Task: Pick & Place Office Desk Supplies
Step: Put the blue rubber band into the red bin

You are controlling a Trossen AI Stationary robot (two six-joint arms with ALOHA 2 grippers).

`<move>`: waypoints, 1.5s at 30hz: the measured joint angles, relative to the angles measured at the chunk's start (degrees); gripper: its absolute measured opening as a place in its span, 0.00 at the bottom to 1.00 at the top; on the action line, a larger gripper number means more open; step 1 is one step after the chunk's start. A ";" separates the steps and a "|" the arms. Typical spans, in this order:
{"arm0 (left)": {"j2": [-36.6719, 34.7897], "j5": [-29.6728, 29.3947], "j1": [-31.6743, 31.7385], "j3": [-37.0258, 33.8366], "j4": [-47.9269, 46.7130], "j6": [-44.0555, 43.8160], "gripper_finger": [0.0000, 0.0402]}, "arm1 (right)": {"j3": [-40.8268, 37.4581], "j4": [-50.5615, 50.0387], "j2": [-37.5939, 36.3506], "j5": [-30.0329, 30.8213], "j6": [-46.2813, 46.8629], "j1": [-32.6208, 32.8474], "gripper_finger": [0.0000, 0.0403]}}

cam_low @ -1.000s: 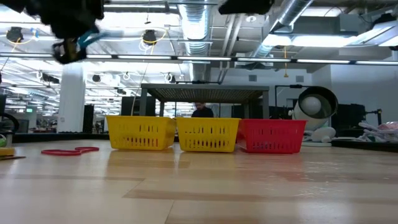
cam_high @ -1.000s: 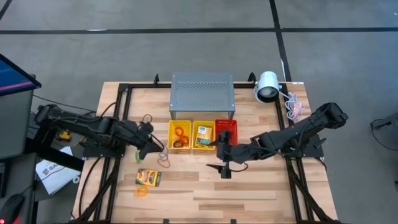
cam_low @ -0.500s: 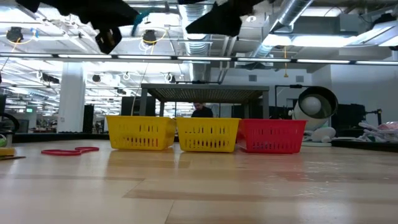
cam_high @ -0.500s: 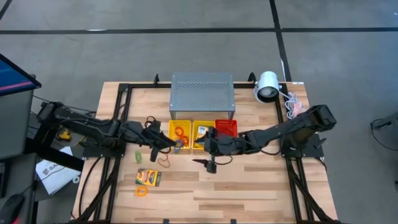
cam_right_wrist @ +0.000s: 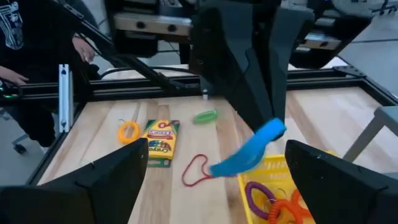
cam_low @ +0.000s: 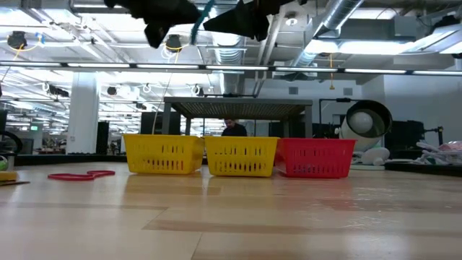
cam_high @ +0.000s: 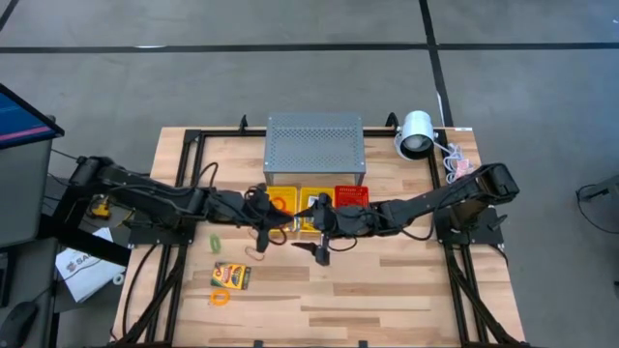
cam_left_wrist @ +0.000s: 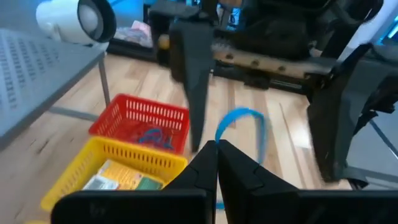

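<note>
Near worktop [cam_high: 387, 290]: an orange band loop [cam_high: 221, 298] lies at the near-left, a yellow-and-green card box [cam_high: 231, 276] just beyond it.
Mid-left: a green loop [cam_high: 216, 243] and a red band loop [cam_right_wrist: 194, 168] lie flat, apart from both arms.
Left pincer [cam_high: 274, 221]: fingers pressed fully together on a blue band [cam_left_wrist: 244, 122], gripped at one end; the rest arcs free in the air.
Band position: high over the worktop, above the near edge of the yellow baskets [cam_high: 281, 211], between the two pincers.
Right pincer [cam_high: 319, 249]: spread as wide as it goes, nothing in it; the right wrist view puts the band just ahead of its fingers, between them, not touching.
Handling, my read: light, soft and floppy, likely a bit slick; it sags and swings from a one-end grip. Better taken near its middle, or at the free end for a handover.
Baskets: the left yellow one holds orange and purple loops; the middle yellow one [cam_high: 315, 208] a card box; the red basket [cam_high: 352, 199] a few blue pieces.
Far: grey perforated box [cam_high: 314, 147]; white lamp [cam_high: 416, 133] at far right.
</note>
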 joint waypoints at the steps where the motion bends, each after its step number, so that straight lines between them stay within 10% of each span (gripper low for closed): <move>1: 0.60 -0.02 0.07 0.64 0.06 0.41 0.00 | 0.00 -0.13 0.00 0.01 -0.01 -0.06 0.91; 16: 1.10 -1.68 0.11 2.43 -0.74 2.13 0.00 | 0.00 -0.56 0.02 0.09 -1.91 -0.46 0.63; 29: 1.10 -1.67 0.11 2.43 -0.49 2.13 0.00 | 0.00 -0.62 0.02 -0.11 -3.52 -0.57 0.03; 45: 1.10 -1.66 0.11 2.40 -0.09 2.11 0.00 | 0.00 -0.28 0.02 -1.57 -4.27 -0.57 0.00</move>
